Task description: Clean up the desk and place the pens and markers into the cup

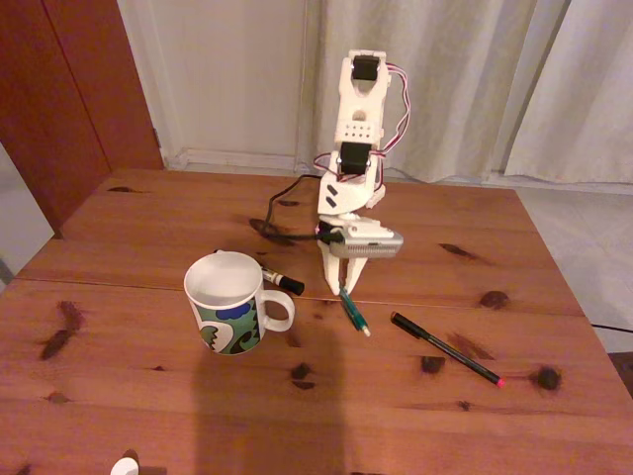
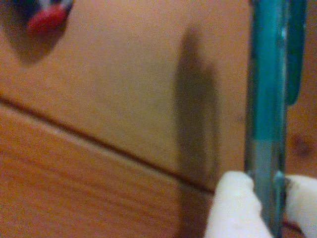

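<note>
We have the gripper (image 1: 342,287) down at the desk (image 1: 148,396), its white fingertips (image 2: 233,203) pinching the teal pen (image 2: 267,99) from both sides near one end, so we judge the step in hand to be the pickup of the first pen. In the fixed view that pen (image 1: 352,311) lies just to the right of the cup (image 1: 229,302), beyond the handle; its long axis runs from the gripper down toward the camera, slanting slightly right, with the pale tip nearest us. The marker (image 1: 282,281) lies close behind the cup's handle, its black cap pointing right. The black pen (image 1: 445,348) lies well to the right of the cup, its red tip farthest from it. Next we must lift the teal pen clear, carry it left over the cup's rim, and tilt it upright before letting go.
</note>
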Controlling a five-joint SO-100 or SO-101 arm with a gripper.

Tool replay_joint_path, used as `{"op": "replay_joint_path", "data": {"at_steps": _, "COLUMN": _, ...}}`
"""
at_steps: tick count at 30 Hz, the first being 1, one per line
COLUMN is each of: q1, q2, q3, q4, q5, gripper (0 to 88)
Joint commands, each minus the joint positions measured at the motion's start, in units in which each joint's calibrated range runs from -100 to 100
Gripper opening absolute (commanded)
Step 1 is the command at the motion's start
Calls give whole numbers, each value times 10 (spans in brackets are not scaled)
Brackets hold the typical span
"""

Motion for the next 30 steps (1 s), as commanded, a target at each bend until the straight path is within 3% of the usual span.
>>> {"op": "replay_joint_path", "data": {"at_steps": 1, "q1": 14, "q2": -69, "q3": -13, "q4": -13, "q5": 0, "gripper": 8}}
{"op": "replay_joint_path", "data": {"at_steps": 9, "q1": 52, "q2": -158, "q3": -21, "q4": -15, "q5": -2, "gripper": 8}}
{"op": "replay_joint_path", "data": {"at_steps": 17, "q1": 96, "q2": -186, "q3": -20, "q4": -142, "q5": -4, "gripper": 8}}
{"op": "replay_joint_path", "data": {"at_steps": 23, "q1": 116, "q2": -182, "q3": -21, "q4": -243, "q5": -32, "gripper": 8}}
{"op": "replay_joint_path", "data": {"at_steps": 30, "q1": 132, "q2": -181, "q3": -21, "q4": -283, "q5": -33, "gripper": 8}}
